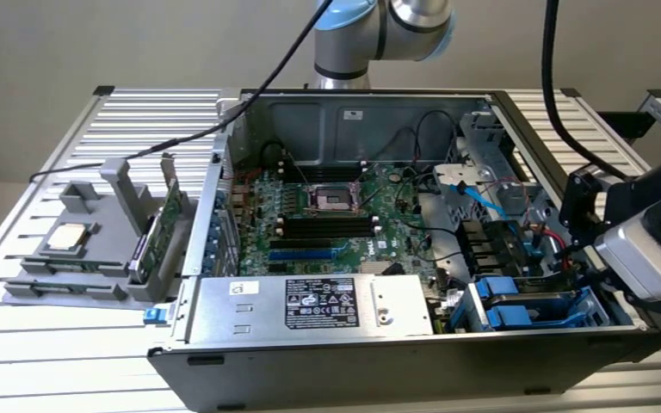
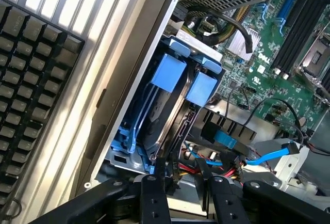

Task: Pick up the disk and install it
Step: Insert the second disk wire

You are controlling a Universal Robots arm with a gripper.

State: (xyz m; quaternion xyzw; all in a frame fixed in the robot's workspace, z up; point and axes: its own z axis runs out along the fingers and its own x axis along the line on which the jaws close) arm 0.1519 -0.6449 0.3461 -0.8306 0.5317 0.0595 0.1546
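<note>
The disk lies in its blue carrier inside the drive bay at the open computer case's front corner, on the exterior view's right. In the wrist view the disk is seen edge-on in the bay, with two blue carrier tabs at its far end. My gripper hovers just off the disk's near end, jaws open, and red and yellow wires show in the gap. One black fingertip sits close to the carrier's blue rail. The wrist housing hangs over the case's wall on the exterior view's right.
Around the bay are the power supply, the motherboard and a blue data cable. A grey holder on the exterior view's left carries a small silver chip and green cards. A keyboard lies outside the case wall.
</note>
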